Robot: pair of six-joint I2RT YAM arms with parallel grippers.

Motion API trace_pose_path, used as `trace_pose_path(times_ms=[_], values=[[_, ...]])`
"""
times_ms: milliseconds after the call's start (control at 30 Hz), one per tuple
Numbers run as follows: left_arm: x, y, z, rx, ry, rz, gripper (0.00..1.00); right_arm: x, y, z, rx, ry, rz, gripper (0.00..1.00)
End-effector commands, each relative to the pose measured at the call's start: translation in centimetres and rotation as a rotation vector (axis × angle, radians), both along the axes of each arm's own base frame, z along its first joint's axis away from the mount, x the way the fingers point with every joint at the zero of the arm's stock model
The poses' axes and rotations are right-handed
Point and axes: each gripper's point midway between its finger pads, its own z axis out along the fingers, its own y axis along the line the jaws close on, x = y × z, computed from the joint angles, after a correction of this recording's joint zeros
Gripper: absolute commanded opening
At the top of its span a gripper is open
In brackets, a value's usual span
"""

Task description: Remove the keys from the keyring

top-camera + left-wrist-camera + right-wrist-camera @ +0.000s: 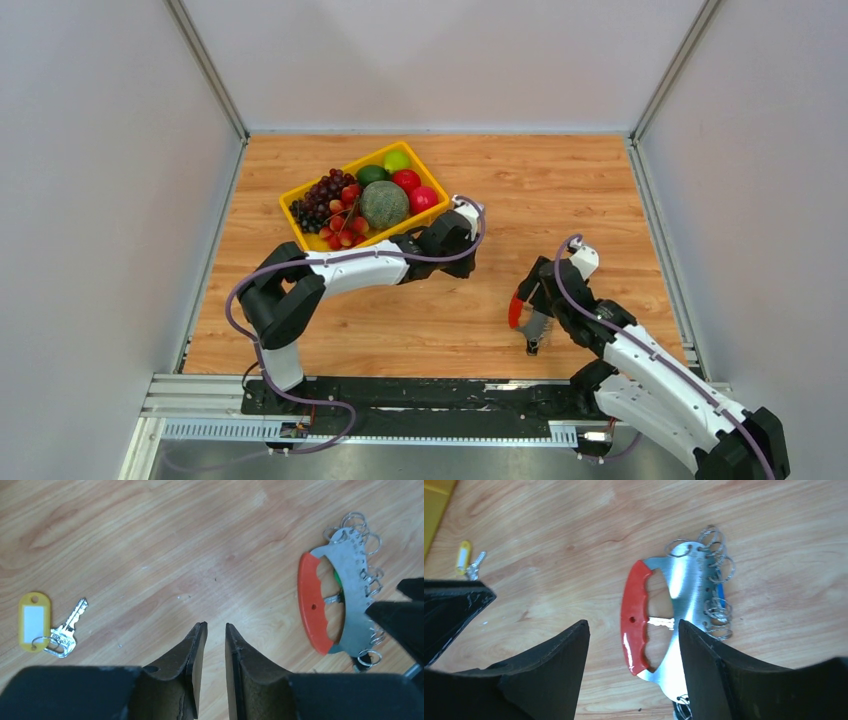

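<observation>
The keyring [684, 595] is a flat silvery plate with a red grip [634, 615] and several small rings along its edge. It lies on the wooden table and also shows in the left wrist view [352, 580]. A key shaft [660, 623] shows through its opening, and a blue head [719, 594] sticks out under the rings. One key with a yellow tag [35, 620] lies apart on the table. My right gripper [632, 623] is open wide just above the keyring, its jaws either side of the red grip. My left gripper [213, 626] is empty with a narrow gap, left of the keyring.
A yellow basket [290, 195] of fruit stands at the back left of the table [560, 190], just behind the left arm. The right gripper's dark finger [397, 622] shows over the keyring's right side. White walls enclose the table on three sides.
</observation>
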Motion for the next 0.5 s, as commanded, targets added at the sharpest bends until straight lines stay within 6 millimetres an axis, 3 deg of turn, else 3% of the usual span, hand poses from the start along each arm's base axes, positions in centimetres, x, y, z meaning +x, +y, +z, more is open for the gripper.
trace_pose_path(times_ms=[0, 233, 467], values=[[-0.7, -0.7, 1.6, -0.078, -0.004, -0.028, 0.32, 0.6, -2.2, 0.7, -0.080, 0.007, -0.124, 0.69], [-1.2, -0.5, 3.2, -0.124, -0.022, -0.034, 0.36, -1.3, -3.2, -3.9, -0.108, 0.162, -0.223, 0.70], [-1.9, -0.3, 3.7, -0.137, -0.016, -0.060, 0.40, -2.2, -3.0, -5.9, -0.052, 0.193, -0.258, 0.70]])
